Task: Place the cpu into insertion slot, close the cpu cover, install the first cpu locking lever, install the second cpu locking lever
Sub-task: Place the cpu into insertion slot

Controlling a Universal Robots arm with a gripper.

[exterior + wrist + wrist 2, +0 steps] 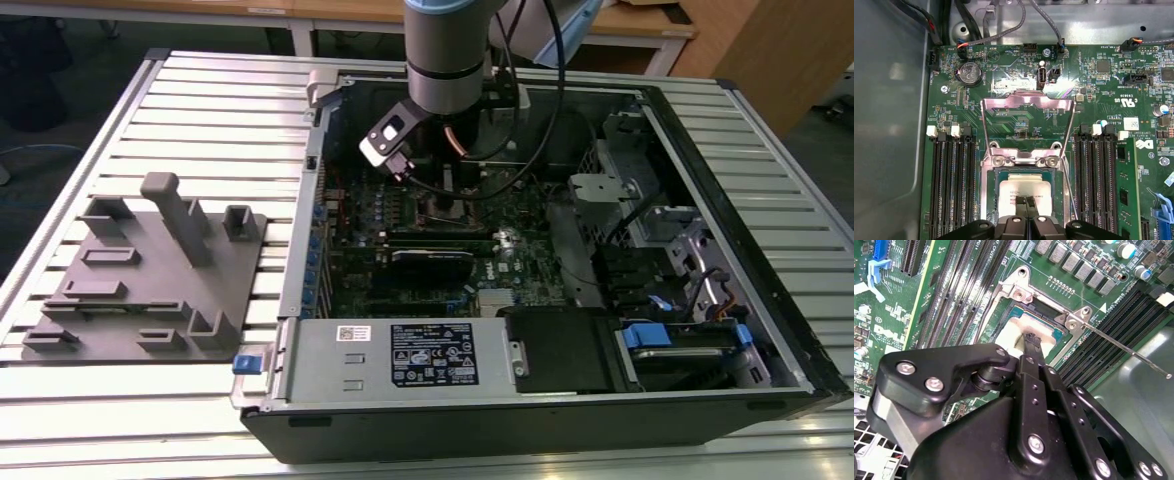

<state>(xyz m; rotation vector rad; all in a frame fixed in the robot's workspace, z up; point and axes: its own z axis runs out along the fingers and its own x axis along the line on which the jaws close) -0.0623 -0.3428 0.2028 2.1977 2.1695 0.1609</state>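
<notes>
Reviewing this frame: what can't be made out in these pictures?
1. First wrist view: the gripper hides part of the cpu.
2. Second wrist view: the gripper body covers much of the slot.
3. Exterior view: the arm blocks most of the slot.
4. Both wrist views: whether the gripper touches the cpu is unclear.

A slatted metal worktop (200, 110) carries an open computer case (721, 200) lying on its side, set toward the edge at the exterior view's right. Beside it, toward the edge at the exterior view's left, lies a grey fixture plate (134, 300) with upright blocks. A silver power supply (347, 360) sits along one end wall of the case. In the first wrist view, a round coin battery (968, 74) sits on the green circuit board (1014, 122) near long black memory slots (954, 185).
</notes>
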